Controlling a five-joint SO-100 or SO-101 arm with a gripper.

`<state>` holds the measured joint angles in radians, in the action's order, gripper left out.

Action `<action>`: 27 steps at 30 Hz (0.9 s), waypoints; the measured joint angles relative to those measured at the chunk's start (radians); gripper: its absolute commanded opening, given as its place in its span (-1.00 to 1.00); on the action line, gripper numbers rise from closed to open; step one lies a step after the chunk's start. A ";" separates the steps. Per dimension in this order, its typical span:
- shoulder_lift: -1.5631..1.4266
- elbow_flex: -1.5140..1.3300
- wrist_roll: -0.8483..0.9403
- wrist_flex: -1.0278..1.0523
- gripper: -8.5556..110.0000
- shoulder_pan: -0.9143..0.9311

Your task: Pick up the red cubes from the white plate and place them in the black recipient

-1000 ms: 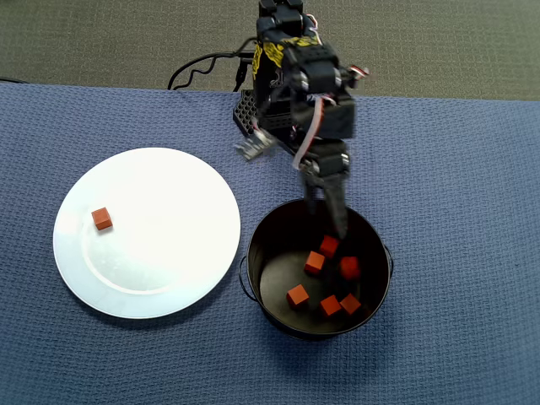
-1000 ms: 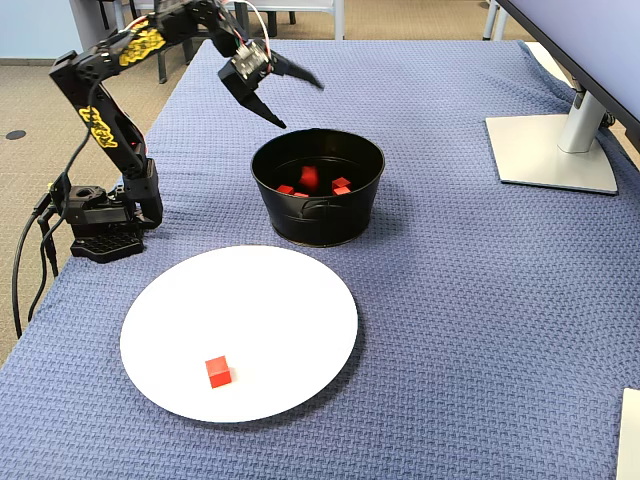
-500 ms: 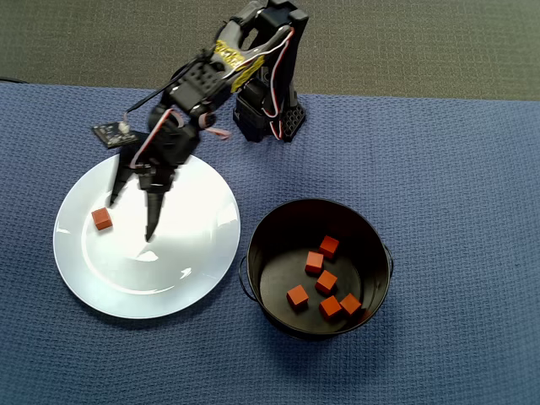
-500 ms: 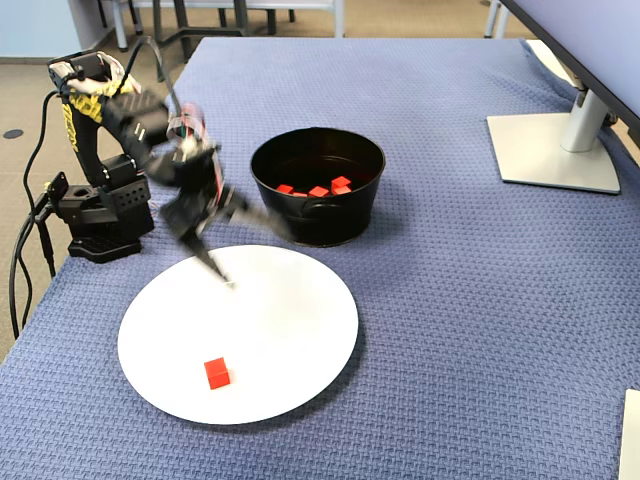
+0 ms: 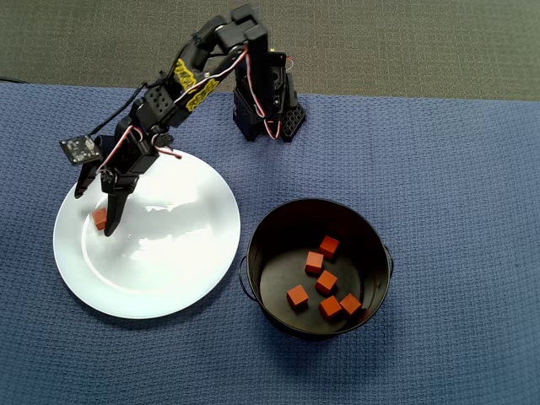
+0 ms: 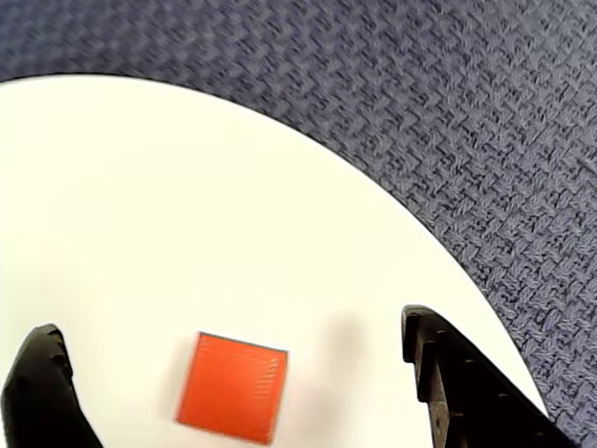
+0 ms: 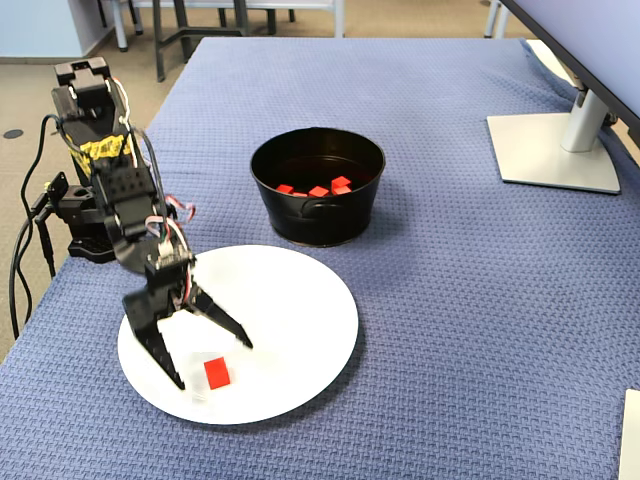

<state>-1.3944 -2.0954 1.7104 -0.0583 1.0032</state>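
One red cube lies on the white plate, near its left side in the overhead view. My gripper is open and low over the plate, one finger on each side of that cube, without touching it in the wrist view. The left finger and the right finger stand well apart. The overhead view shows the cube partly hidden behind a finger. The black recipient, to the plate's right, holds several red cubes. In the fixed view the black recipient stands beyond the plate.
The arm's base sits at the back edge of the blue cloth, with cables hanging off it. A monitor stand occupies the far right of the table. A pale object pokes in at the bottom right corner.
The arm has swung from above the black recipient over to the plate. The open gripper has come down round the lone cube. The cubes in the recipient have settled.
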 measured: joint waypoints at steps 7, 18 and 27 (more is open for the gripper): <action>0.078 0.008 -0.003 -0.067 -0.33 0.005; 0.078 -0.023 -0.074 -0.067 -0.49 -0.006; 0.025 -0.084 -0.130 -0.054 -0.62 -0.041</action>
<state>-1.3698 -2.1798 1.5800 -0.1120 0.9618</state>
